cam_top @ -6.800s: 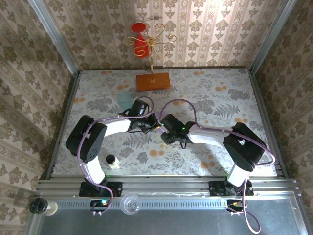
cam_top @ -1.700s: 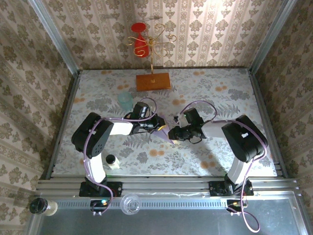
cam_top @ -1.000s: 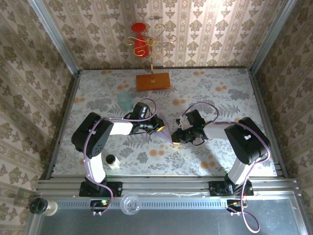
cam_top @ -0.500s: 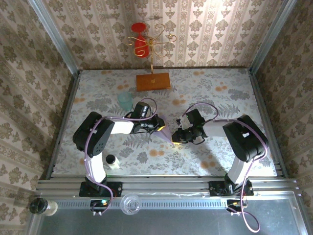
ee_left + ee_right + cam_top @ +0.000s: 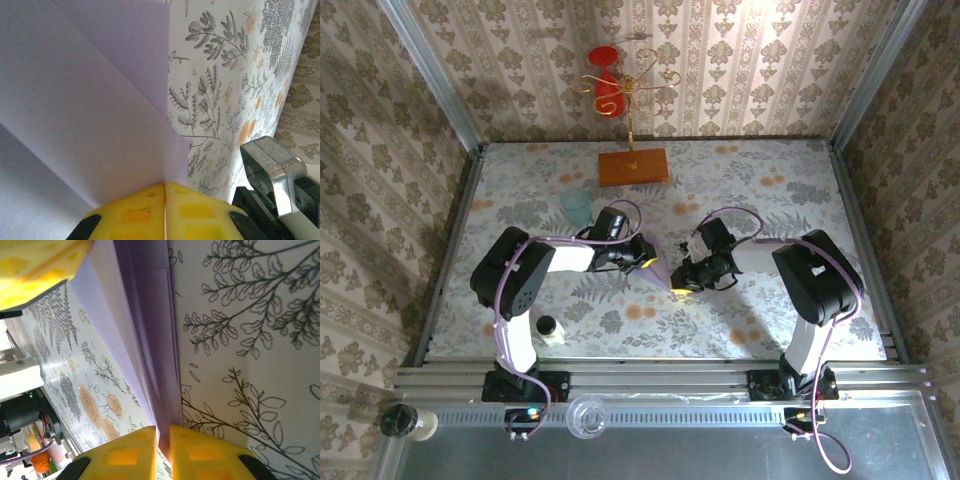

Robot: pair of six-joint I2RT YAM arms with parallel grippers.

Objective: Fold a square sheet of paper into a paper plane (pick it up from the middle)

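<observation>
The sheet of paper is pale lilac and folded into a narrow, pointed, layered shape. It lies between both grippers on the middle of the table. My left gripper is shut on its upper left part; in the left wrist view the yellow pads meet on the paper. My right gripper is shut on the lower right end, and in the right wrist view the stacked folds run into its pads. The left gripper's yellow pad sits at the far end of the paper.
A pale teal cup stands just behind the left wrist. An orange-brown wooden board with a gold wire stand and a red piece is at the back. A small bottle stands near the left arm's base.
The right gripper has shifted a little toward the front along the paper. The left gripper has stayed in place, shut on the paper.
</observation>
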